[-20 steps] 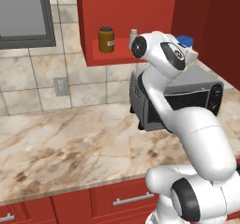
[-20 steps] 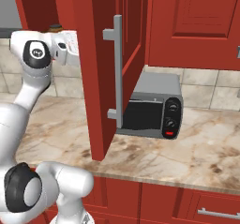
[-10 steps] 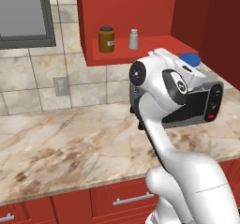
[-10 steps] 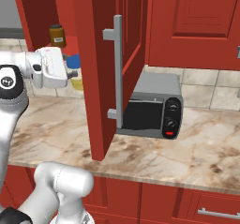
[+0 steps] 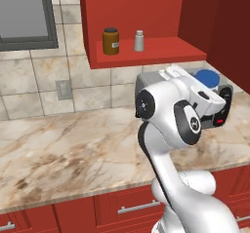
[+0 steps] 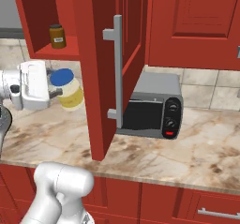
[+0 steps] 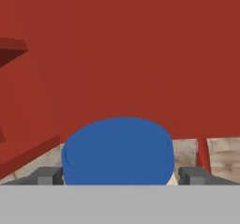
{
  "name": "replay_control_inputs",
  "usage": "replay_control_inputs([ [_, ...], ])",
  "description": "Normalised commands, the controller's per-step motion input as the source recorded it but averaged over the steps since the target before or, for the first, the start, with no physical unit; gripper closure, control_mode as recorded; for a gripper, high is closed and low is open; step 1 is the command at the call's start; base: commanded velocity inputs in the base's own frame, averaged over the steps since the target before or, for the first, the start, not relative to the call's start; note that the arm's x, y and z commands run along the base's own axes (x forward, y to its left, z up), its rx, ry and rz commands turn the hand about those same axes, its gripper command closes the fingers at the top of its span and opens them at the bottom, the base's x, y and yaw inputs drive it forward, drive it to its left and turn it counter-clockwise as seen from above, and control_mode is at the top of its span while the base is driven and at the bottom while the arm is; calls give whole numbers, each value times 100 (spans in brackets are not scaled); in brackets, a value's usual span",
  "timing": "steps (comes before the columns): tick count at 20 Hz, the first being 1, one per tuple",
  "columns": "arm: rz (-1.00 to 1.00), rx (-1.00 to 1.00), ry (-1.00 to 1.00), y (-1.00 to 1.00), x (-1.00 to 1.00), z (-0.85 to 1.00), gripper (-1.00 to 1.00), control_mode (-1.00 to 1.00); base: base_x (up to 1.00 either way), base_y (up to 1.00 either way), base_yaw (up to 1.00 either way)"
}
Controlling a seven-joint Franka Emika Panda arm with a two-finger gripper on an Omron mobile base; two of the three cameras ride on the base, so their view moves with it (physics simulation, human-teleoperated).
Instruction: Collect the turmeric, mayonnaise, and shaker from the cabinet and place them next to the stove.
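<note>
Claw (image 7: 121,175) grips the cream-yellow, blue-lidded mayonnaise jar (image 6: 69,90) above the marble tabletop (image 6: 197,148), the open red cabinet door's edge (image 6: 98,68) just beside it.

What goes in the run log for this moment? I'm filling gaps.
gripper: shut on mayonnaise | mayonnaise: out of cabinet | turmeric, shaker: on shelf

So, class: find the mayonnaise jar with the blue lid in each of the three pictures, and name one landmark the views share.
Left base view: the mayonnaise is at right, just its blue lid past the arm, before the toaster oven.
Right base view: at left, held out from the gripper, below the cabinet shelf.
Hand view: bottom centre, its blue lid between the fingertips.
Shared landmark: the red cabinet.
</note>
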Motion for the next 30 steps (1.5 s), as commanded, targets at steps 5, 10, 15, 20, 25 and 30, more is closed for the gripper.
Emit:
replay_control_inputs([
  [5, -2, 0, -4, 6, -71, -4, 100, -100, 0, 0, 0],
  [10, -1, 0, -2, 7, -53, -1, 100, -100, 0, 0, 0],
  [15, 0, -1, 0, 2, -4, 0, 100, -100, 0, 0, 0],
  [20, 0, 0, 0, 0, 0, 0, 100, 100, -80, 0, -8],
  [25, 0, 0, 0, 0, 0, 0, 100, 100, -79, -3, -25],
  [30, 0, 0, 0, 0, 0, 0, 100, 100, -49, -20, -25],
])
